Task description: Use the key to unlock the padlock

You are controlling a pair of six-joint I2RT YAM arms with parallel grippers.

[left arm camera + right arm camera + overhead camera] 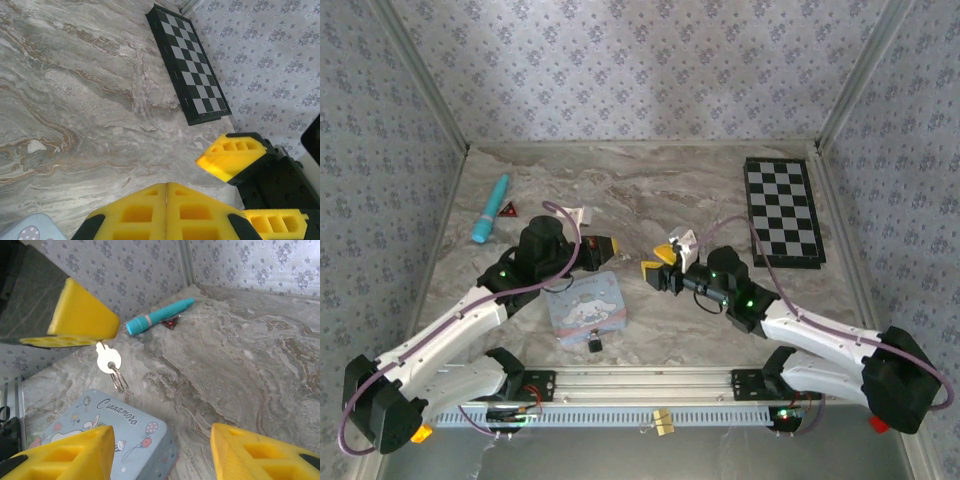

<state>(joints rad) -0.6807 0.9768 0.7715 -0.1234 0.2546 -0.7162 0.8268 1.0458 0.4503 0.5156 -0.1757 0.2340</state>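
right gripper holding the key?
No: the key hangs from the left gripper's shut fingertips, and the right gripper stands open and empty.

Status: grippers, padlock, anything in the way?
Left gripper shut on small silver key. Right gripper open, empty. Tiny dark boxy padlock untouched at near edge of pale blue cartoon tin. Tin crowds it; nothing else close.

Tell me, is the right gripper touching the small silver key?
Apart. Right wrist view: the key hangs from the left gripper, a clear gap above the open right gripper.
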